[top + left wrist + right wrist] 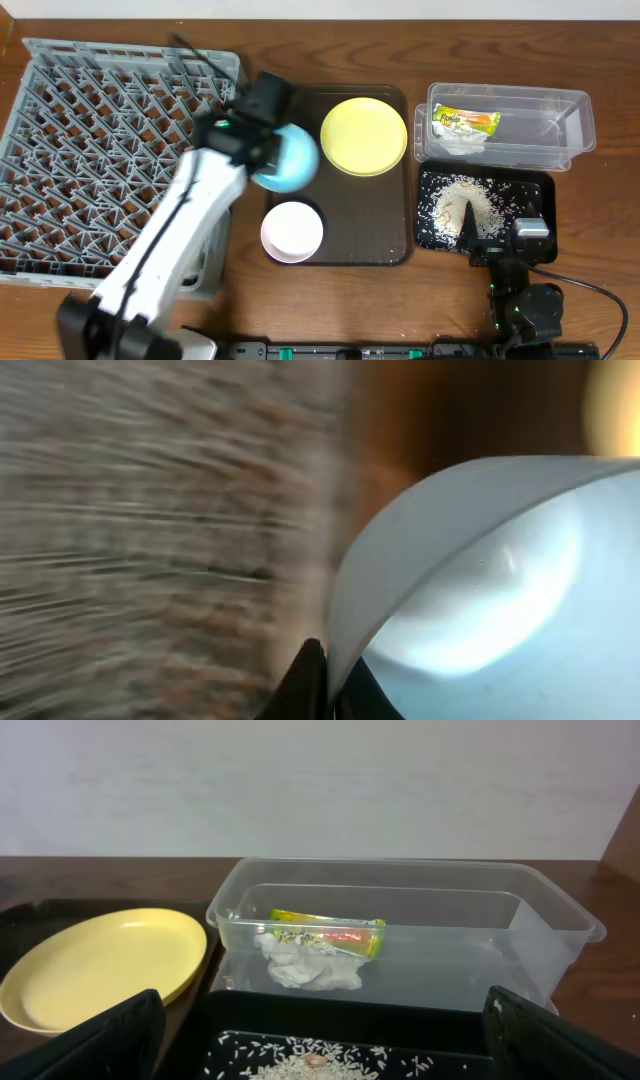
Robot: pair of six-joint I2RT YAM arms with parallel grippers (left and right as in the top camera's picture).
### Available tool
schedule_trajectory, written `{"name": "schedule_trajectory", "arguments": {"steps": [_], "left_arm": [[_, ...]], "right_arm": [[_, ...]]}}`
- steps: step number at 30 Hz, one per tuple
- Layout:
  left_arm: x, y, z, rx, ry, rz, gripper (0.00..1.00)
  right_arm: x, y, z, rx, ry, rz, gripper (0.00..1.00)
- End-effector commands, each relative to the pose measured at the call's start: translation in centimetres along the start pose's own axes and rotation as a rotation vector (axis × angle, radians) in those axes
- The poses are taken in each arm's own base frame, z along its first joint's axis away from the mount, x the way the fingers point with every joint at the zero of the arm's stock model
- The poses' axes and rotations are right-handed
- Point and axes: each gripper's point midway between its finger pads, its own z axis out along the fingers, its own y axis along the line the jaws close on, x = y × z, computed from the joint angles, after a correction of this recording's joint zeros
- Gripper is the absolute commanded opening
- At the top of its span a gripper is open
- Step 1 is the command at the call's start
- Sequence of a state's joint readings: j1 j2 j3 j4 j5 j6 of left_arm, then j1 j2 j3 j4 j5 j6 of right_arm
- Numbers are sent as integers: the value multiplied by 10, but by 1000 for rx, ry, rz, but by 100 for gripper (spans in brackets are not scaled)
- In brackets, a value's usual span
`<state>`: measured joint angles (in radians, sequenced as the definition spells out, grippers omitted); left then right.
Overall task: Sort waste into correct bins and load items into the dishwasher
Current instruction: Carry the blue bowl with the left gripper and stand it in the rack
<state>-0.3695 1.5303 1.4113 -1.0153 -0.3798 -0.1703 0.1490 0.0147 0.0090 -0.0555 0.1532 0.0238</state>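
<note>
The left hand [258,140] is gripping the light blue bowl [290,158]. In the left wrist view its dark fingertips [308,678] are pinching narrow on the bowl's rim [420,520], and the pale inside is facing the camera. Everything behind the bowl in that view is streaking into blur. From overhead, the bowl is sitting over the left edge of the brown tray [385,225], between the grey dish rack [100,150] and the yellow plate [363,135]. Whether it is touching the tray, I cannot tell.

The white bowl [292,231] is resting on the brown tray just below the blue one, and the yellow plate is lying flat in the tray's upper right corner.

On the right side of the table [605,210], the clear tub [575,140] is holding the green-and-orange wrapper [466,121], which is lying on a crumpled whitish scrap [310,970]. Just in front of the tub, the black tray [428,180] is carrying a scatter of rice grains [485,200].

The right hand [510,250] is hanging at the near edge of that black tray with its fingers [100,1040] spread wide and nothing between them, facing the tub.
</note>
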Motion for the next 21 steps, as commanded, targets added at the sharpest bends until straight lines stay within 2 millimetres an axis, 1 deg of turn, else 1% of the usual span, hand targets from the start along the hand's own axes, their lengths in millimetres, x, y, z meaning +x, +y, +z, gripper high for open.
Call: {"name": "schedule_trajectory", "arguments": {"steps": [1,3,4,6,9,11,14,16,18,19,21], "left_arm": [[-22,98,-14,-502,-99,-26,6],[-31,121,-16,-615,-129,-68,6],[-36,128,-15,-644,-138,-75,6],[-46,137,-8,-672,-144,-64,6],[-60,148,9,-697,-151,-62,6],[-67,150,20,-707,-153,-61,6],[-75,146,41,-718,-136,-14,6],[-77,145,53,-756,-118,9,6],[-76,143,66,-797,-87,42,6],[-72,141,79,-829,-51,71,6],[-67,140,90,-868,-15,98,6]], "right_arm": [[0,-3,0,12,-4,-9,99],[0,-3,0,12,-4,-9,99],[0,-3,0,12,-4,-9,99],[0,-3,0,12,-4,-9,99],[0,-3,0,12,-4,-9,99],[0,-3,0,12,-4,-9,99],[0,-3,0,12,-4,-9,99],[0,-3,0,12,-4,-9,99],[0,-3,0,12,-4,-9,99],[0,-3,0,12,-4,-9,99],[0,-3,0,12,-4,-9,99]]}}
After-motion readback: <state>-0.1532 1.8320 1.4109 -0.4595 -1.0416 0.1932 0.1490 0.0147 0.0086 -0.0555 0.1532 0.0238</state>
